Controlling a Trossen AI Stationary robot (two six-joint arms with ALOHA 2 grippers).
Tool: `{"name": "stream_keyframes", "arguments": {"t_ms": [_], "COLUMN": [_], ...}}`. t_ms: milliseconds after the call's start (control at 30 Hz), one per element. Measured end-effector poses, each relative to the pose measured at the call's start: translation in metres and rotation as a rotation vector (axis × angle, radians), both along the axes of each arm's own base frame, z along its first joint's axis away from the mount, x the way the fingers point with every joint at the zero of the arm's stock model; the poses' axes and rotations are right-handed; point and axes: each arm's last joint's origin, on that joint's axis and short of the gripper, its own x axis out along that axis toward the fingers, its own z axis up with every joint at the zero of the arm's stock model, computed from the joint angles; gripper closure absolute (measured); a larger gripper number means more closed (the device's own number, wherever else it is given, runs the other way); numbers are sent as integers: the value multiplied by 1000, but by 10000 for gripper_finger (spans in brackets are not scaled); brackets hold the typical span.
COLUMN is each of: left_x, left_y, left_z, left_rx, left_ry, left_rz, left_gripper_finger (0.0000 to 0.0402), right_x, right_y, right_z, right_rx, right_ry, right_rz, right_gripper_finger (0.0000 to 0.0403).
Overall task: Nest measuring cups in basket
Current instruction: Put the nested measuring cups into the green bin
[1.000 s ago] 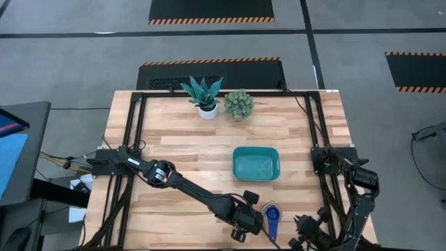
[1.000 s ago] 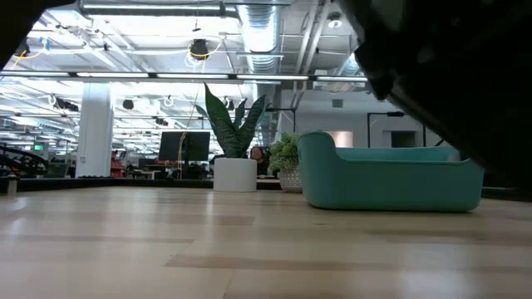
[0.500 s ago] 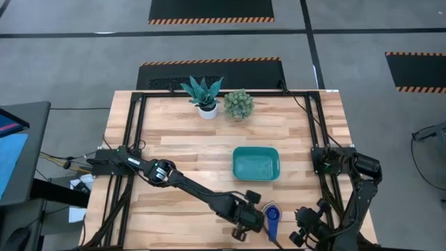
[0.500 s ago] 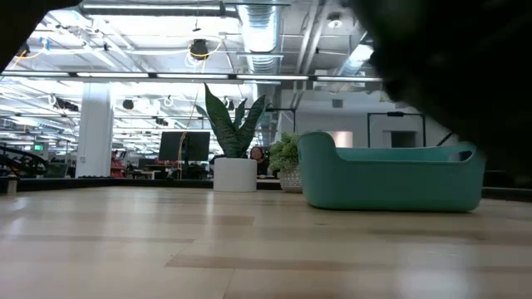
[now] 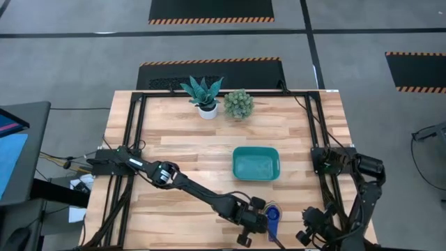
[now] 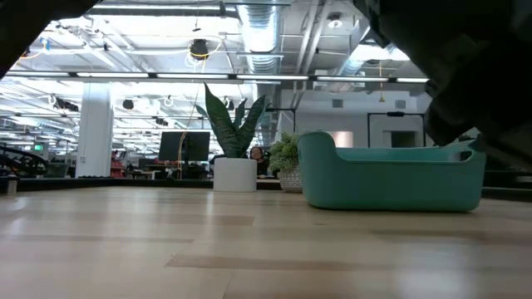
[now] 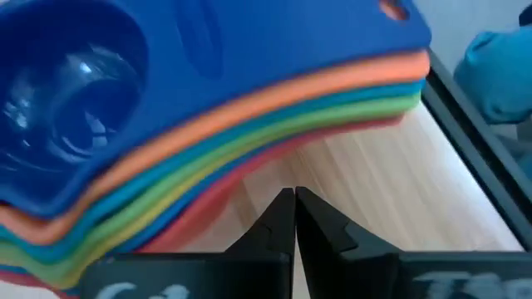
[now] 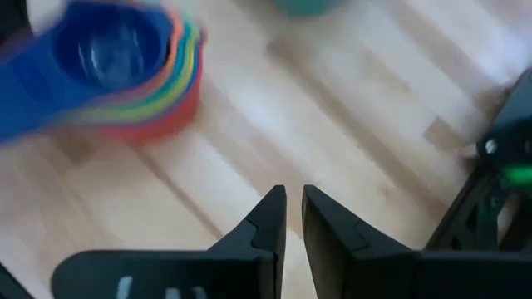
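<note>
The measuring cups point(image 5: 272, 220), stacked with dark blue on top, lie on the table point(image 5: 181, 146) at six o'clock from the basket point(image 5: 256, 163), the left gripper point(image 5: 251, 224) pinched shut just beside them, the right gripper point(image 5: 310, 236) nearly closed at their three o'clock.

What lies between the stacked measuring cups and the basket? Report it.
Only bare wooden table. In the high view, nothing sits between the measuring cups at the near edge and the basket; the left gripper is beside the cups, off that stretch.
</note>
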Motion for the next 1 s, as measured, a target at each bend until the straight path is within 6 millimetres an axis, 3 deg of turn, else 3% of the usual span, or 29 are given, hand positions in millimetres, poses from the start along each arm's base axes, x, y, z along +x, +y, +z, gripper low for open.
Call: {"name": "stream_keyframes", "arguments": {"t_ms": [233,433,600,833,1000], "left_x": [-9,-29,-51,-79,-89], "left_y": [6,17,28,38,31], "left_z": [-4,13,40,47,48], "left_rx": [79,246,406,567,597], "left_ry": [115,241,322,516,553], "left_rz": [20,69,149,235,262], "left_gripper_finger": [401,401,401,401,401], "right_x": [17,40,60,81,96], "right_y": [14,-2,-8,-22,-35], "right_z": [-20,-44,-54,-60,-61], "right_rx": [199,179,198,162,101], "right_ry": [68,69,47,44,41], "right_rz": [133,143,205,248,267], "right_gripper_finger": [337,337,337,337,337]}}
